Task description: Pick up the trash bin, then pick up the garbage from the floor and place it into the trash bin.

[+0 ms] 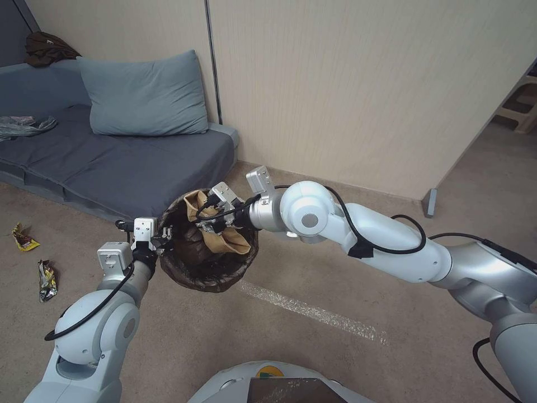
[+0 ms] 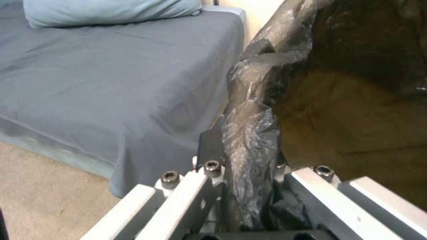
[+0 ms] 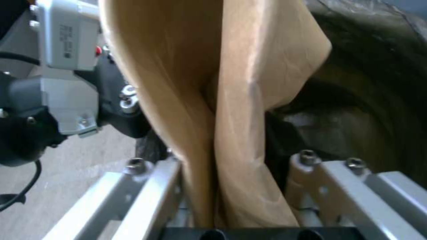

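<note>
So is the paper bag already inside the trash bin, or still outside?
Partly inside: the paper bag hangs into the trash bin, its top above the rim, pinched by the right end effector.

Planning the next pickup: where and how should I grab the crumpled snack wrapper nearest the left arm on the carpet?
Grip the snack wrapper across its narrow middle, coming straight down from above. It lies flat and elongated on the carpet, with open floor around it, so closing across the short width should catch its crinkled folds.
</note>
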Available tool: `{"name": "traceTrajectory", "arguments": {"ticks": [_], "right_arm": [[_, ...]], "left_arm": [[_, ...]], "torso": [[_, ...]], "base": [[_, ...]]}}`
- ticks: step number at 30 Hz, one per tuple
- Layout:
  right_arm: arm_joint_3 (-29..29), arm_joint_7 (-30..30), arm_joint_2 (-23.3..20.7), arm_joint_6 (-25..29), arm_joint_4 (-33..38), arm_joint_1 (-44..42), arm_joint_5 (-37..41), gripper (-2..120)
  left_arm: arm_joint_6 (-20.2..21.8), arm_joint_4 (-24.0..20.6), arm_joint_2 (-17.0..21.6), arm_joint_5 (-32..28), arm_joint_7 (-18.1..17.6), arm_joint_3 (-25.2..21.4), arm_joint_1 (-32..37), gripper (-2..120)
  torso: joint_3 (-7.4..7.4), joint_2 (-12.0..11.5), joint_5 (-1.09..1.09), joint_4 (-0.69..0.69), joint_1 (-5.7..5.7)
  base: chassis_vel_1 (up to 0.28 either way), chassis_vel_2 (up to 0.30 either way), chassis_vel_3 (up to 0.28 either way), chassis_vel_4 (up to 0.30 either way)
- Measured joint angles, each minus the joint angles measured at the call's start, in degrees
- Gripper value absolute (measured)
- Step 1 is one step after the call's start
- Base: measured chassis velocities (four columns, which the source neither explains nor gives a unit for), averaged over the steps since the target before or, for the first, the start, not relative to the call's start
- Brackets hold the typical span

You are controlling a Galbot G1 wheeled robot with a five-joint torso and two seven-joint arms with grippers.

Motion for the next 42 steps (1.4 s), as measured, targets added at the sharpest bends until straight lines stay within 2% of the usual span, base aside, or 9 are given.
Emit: {"name": "traceTrajectory", "arguments": {"ticks": [18, 29, 32, 33, 34, 37, 39, 41, 42], "right_arm": [[2.7, 1.3, 0.8, 0.1, -0.4, -0.7, 0.5, 96], [9.1, 1.6, -0.2, 2.1, 1.2, 0.8, 2.0, 100], [15.9, 1.6, -2.8, 2.2, 2.0, 1.0, 2.2, 100], [29.8, 1.1, -8.3, 3.8, 0.3, -5.7, -4.4, 100], [29.8, 1.1, -8.3, 3.8, 0.3, -5.7, -4.4, 100], [47.6, -0.7, -13.3, 5.8, 2.3, -21.3, -16.3, 100], [51.7, -0.4, -14.0, 6.1, 3.4, -25.8, -18.7, 100], [65.5, -0.9, -13.3, 7.5, 7.4, -42.1, -28.0, 100], [65.5, -0.9, -13.3, 7.5, 7.4, -42.1, -28.0, 100]], "left_arm": [[0.0, 0.6, 0.2, -1.3, 0.5, -0.1, -0.8, 0], [0.0, 1.4, 0.3, -0.7, 2.3, 0.0, -0.8, 0], [-0.2, 1.8, 0.4, 0.2, 3.2, 0.0, -0.8, 0], [-0.3, 1.9, 0.4, 1.0, 3.6, 0.0, -0.5, 0], [-0.3, 1.9, 0.4, 1.0, 3.6, 0.0, -0.5, 0], [-0.1, 1.5, 0.9, -0.3, 2.4, 0.0, -0.3, 0], [-0.1, 1.4, 1.0, -0.7, 2.1, -0.1, -0.3, 0], [-0.1, 1.2, 1.5, -2.0, 1.3, -0.3, -0.3, 0], [-0.1, 1.2, 1.5, -2.0, 1.3, -0.3, -0.3, 0]], "torso": [[0.0, 0.0, 0.01, 0.0, 0.0], [-0.01, 0.0, 0.0, 0.01, 0.0], [-0.01, 0.0, 0.01, 0.01, 0.0], [0.0, 0.0, 0.03, 0.02, 0.0], [0.0, 0.0, 0.03, 0.02, 0.0], [-0.01, 0.0, 0.06, -0.02, 0.0], [0.0, 0.0, 0.08, -0.03, 0.0], [-0.02, 0.0, 0.0, -0.04, -0.01], [-0.02, 0.0, 0.0, -0.04, -0.01]], "base": [[0.0, 0.0, 0.0, 0.0], [0.0, 0.0, 0.0, 0.0], [0.0, 0.0, 0.0, 0.0], [0.0, 0.0, 0.0, 0.0], [0.0, 0.0, 0.0, 0.0], [0.0, 0.0, 0.0, 0.0], [0.0, 0.0, 0.0, 0.0], [0.0, 0.0, 0.0, 0.0], [0.0, 0.0, 0.0, 0.0]]}}
